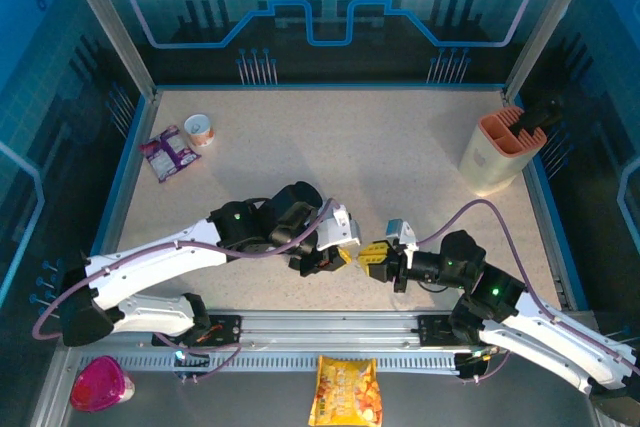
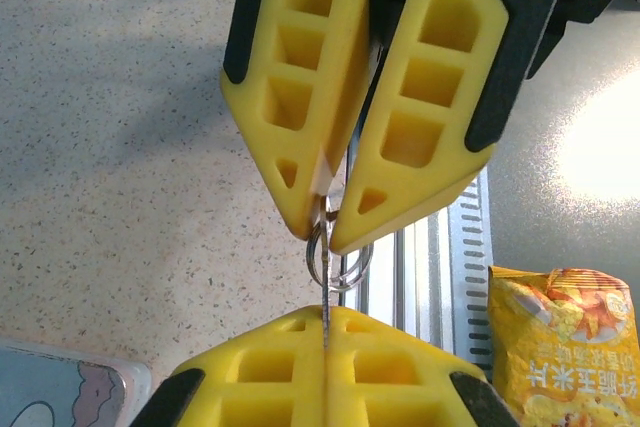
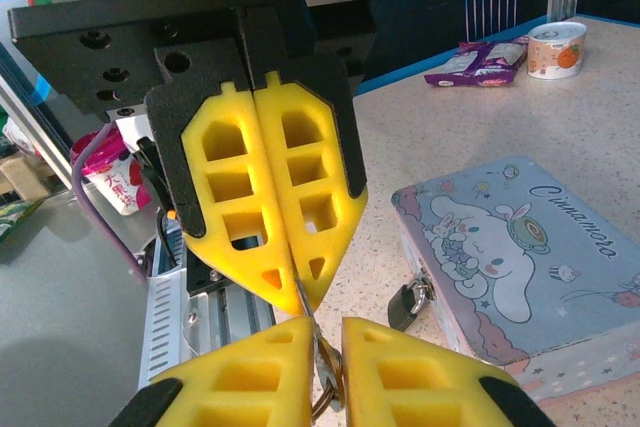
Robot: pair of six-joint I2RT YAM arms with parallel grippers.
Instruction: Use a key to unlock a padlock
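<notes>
My left gripper (image 2: 326,317) is shut on the blade of the key (image 2: 326,292), which stands edge-on between its yellow pads. From the opposite side my right gripper (image 3: 326,323) has its pads pressed onto the key's head and ring (image 3: 328,373), with only a narrow gap left between them. The two grippers meet tip to tip near the table's front edge, left gripper (image 1: 340,255) and right gripper (image 1: 368,257). The dark padlock (image 3: 404,302) hangs on the clasp of the pastel cartoon tin (image 3: 520,257), on the table just beyond them. The tin's corner (image 2: 60,392) also shows.
A yellow snack bag (image 1: 345,392) lies in front of the metal rail (image 1: 320,332). A purple packet (image 1: 165,152) and a small cup (image 1: 200,130) sit at the back left. An orange-rimmed holder (image 1: 500,147) stands at the back right. A pink container (image 1: 100,384) is at the front left.
</notes>
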